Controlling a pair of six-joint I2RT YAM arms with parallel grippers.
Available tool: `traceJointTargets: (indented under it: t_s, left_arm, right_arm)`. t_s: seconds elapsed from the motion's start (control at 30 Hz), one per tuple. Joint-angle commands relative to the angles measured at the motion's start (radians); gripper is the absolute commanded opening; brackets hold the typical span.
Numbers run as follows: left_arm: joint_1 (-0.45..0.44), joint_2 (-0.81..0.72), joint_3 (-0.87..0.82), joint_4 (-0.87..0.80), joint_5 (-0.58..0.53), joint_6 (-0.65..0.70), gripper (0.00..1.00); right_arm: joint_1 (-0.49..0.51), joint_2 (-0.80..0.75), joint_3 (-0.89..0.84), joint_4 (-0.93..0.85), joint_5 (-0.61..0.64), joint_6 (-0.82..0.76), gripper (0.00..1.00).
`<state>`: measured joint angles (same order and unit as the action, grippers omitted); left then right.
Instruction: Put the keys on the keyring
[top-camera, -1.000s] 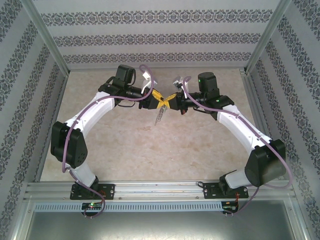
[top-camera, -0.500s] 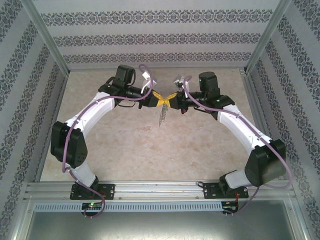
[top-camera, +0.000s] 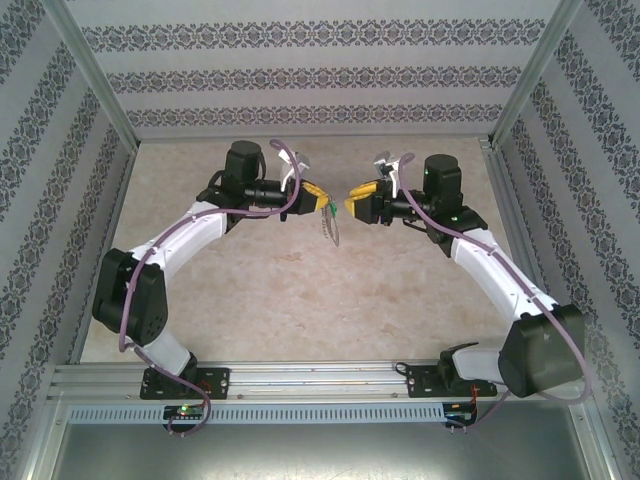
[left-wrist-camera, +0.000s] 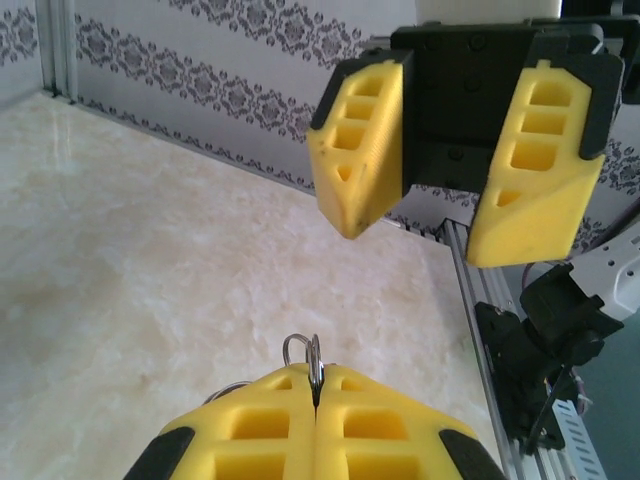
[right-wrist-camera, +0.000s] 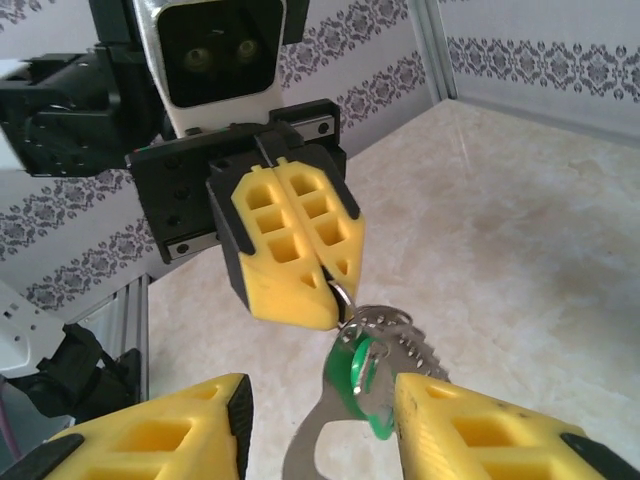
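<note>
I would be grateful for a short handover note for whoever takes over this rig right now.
Left gripper: shut on the top of the keyring, holding it above the table.
Right gripper: open, empty, facing the left one across a gap.
Green key: hangs in the bundle under the left gripper, beside the grey loop.
Done: the key seems to hang with the ring; whether it is fully threaded is unclear.
Left: check that.

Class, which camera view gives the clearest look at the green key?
The right wrist view: the green key hangs close up below the shut left fingers, between the open right fingers. The top external view reduces the hanging keyring to a thin sliver, key unclear. The left wrist view catches a wire loop pinched by the fingers.
</note>
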<state>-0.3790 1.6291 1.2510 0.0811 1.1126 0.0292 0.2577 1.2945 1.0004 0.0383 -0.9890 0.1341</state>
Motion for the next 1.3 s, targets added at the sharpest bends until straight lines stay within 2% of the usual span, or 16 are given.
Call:
traceJointTargets:
  t_s: [0.0, 0.23, 0.6, 0.9, 1.07, 1.27]
  left_arm:
    - [-0.006, -0.048, -0.011, 0.192, 0.017, -0.088, 0.00]
    - [-0.007, -0.044, -0.021, 0.287, 0.064, -0.167, 0.00]
    - [-0.006, -0.062, -0.034, 0.347, 0.082, -0.217, 0.00]
    - [-0.006, -0.067, -0.041, 0.364, 0.089, -0.231, 0.00]
    - [-0.006, -0.061, -0.041, 0.395, 0.098, -0.256, 0.00]
    - [-0.007, -0.061, -0.042, 0.402, 0.103, -0.266, 0.00]
  right_arm:
    - [0.002, -0.024, -0.026, 0.082, -0.032, 0.056, 0.44]
    - [0.022, -0.002, -0.029, 0.114, -0.045, 0.079, 0.46]
    - [0.083, 0.076, 0.013, 0.127, -0.007, 0.070, 0.47]
    - [0.080, 0.062, -0.006, 0.115, 0.035, 0.050, 0.35]
    - [0.074, 0.039, -0.024, 0.126, 0.098, 0.049, 0.44]
    - [0.067, 0.023, -0.029, 0.156, 0.137, 0.059, 0.44]
